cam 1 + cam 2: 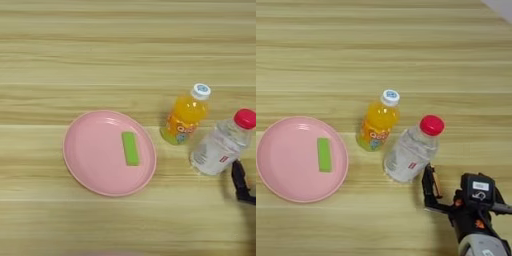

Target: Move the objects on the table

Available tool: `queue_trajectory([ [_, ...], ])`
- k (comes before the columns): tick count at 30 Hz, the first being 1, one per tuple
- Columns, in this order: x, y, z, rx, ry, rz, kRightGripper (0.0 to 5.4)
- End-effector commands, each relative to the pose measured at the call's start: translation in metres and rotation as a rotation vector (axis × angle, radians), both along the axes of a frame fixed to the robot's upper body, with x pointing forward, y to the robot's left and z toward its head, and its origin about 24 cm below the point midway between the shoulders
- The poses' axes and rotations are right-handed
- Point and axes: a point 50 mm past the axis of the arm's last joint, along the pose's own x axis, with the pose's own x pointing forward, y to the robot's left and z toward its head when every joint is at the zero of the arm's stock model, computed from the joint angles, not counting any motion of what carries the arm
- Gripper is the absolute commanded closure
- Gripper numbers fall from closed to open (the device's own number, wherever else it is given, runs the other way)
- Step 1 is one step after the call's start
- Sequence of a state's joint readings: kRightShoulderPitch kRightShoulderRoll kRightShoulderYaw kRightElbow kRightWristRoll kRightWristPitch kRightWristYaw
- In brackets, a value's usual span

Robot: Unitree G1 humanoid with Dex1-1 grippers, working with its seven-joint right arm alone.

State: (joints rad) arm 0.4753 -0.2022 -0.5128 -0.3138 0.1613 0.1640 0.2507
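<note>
Green block on a pink plate, two bottles standing, right arm low at the right.

The green block [130, 148] lies flat inside the pink plate [90, 160] on the counter [125, 50]. To the right of the plate stands an orange juice bottle [377, 122] with a white cap, and just beside it the water bottle [410, 152] with a red cap. The right gripper [431, 190] is close to the base of the water bottle, at its right side; whether the jaws are open or closed I cannot tell.
</note>
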Motion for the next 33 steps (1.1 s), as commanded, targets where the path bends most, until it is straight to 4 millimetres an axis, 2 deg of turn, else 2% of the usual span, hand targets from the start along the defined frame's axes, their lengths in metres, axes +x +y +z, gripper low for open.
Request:
queue_trajectory([
  [1,0.007,-0.002,0.013,-0.066,-0.039,0.039,0.03],
  [33,0.010,-0.010,-0.018,0.024,0.056,0.006,0.03],
])
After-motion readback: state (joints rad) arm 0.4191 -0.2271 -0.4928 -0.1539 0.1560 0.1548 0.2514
